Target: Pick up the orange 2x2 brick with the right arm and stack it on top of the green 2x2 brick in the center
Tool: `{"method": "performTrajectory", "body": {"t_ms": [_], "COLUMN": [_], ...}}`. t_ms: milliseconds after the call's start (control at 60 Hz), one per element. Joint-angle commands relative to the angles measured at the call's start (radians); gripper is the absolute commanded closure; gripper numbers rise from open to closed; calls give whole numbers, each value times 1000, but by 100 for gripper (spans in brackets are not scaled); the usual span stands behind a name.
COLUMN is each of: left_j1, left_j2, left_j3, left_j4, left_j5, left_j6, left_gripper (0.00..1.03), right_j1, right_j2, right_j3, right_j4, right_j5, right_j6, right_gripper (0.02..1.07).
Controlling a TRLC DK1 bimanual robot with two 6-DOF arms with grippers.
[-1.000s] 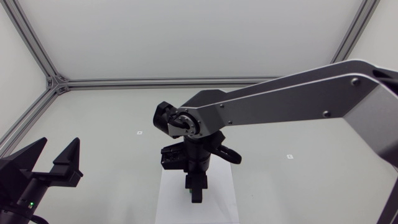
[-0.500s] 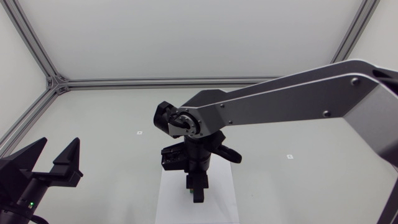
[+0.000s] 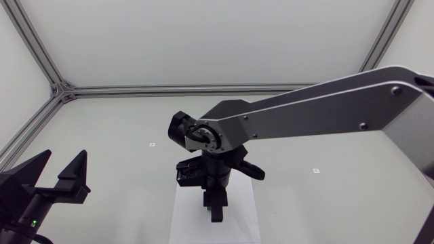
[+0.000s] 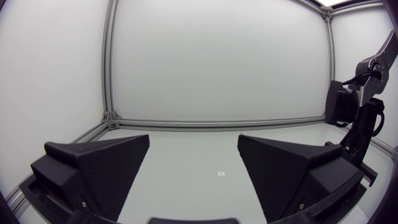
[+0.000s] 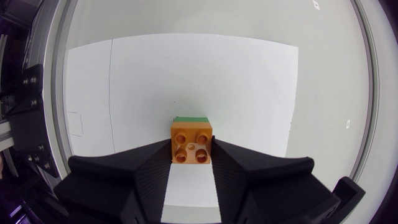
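In the right wrist view the orange 2x2 brick (image 5: 191, 144) sits between the fingers of my right gripper (image 5: 191, 163), which press on both its sides. A strip of the green 2x2 brick (image 5: 191, 119) shows just past the orange one, directly under it. Both are over a white sheet (image 5: 186, 68). From the head view my right gripper (image 3: 215, 210) points down at the sheet (image 3: 184, 220) in the table's middle, and the arm hides the bricks. My left gripper (image 3: 61, 173) rests open at the near left, its fingers (image 4: 99, 168) holding nothing.
Small white markers lie on the table (image 3: 152, 144) (image 3: 315, 170). An aluminium frame (image 3: 61, 88) borders the table at the back and left. My right arm (image 3: 305, 112) spans from the right edge to the centre.
My right arm has sunk slightly, bringing the gripper a little lower over the sheet. The left arm has not moved.
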Motion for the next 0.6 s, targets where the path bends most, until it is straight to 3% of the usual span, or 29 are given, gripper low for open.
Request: {"method": "performTrajectory", "body": {"t_ms": [0, 583], "left_j1": [2, 2], "left_j2": [-8, -8], "left_j3": [-41, -41], "left_j4": [-15, -13], "left_j5": [4, 4], "left_j6": [13, 13], "left_gripper": [4, 4], "right_j1": [0, -2], "right_j2": [128, 66], "right_j3": [-94, -68], "right_j4": [10, -33], "right_j5": [38, 15], "right_j6": [18, 38], "right_gripper": [100, 100]}}
